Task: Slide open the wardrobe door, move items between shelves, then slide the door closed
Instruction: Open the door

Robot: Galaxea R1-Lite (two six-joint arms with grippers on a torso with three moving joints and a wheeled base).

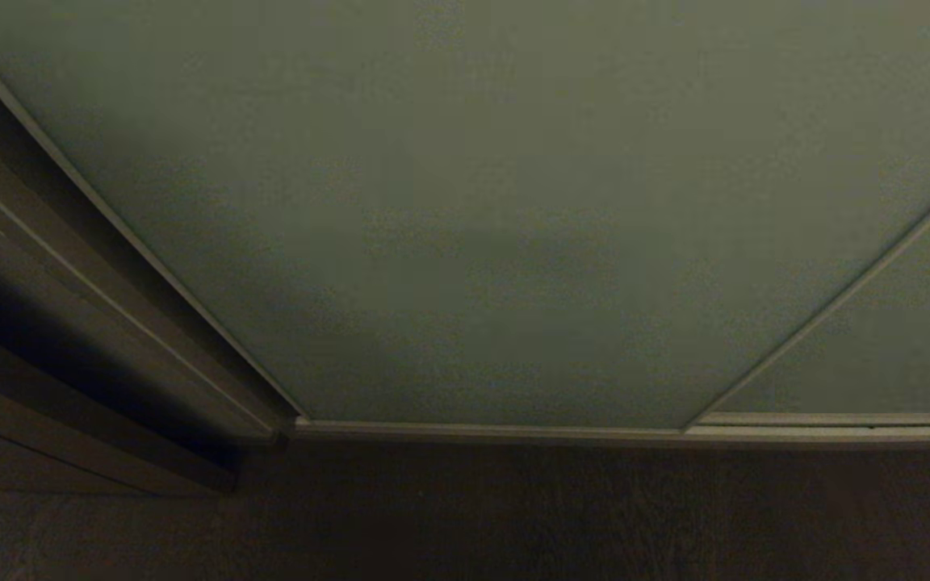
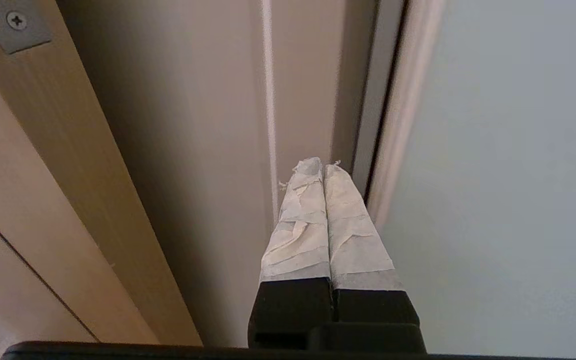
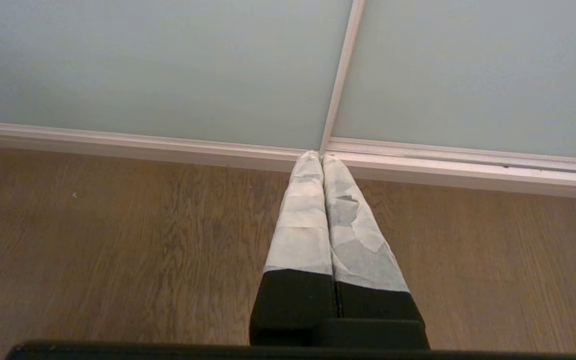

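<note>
While the door (image 1: 481, 210) sits closed, the left gripper (image 2: 322, 167) is clenched empty, tips near its frame (image 2: 398, 125), maybe touching. Right gripper (image 3: 320, 156), also clenched w/ nothing held, hangs over the floor (image 3: 118, 240).

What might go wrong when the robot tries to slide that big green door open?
The left hand is shut, its tips close to the thin frame at the door's edge. That edge looks slim and smooth, so the hand could slip off it.

The brown wooden frame stands right beside the edge, so the hand might bump or wedge against it.

The right hand hangs shut above the floor, pointing at the bottom rail; it gives no help if the door sticks.
</note>
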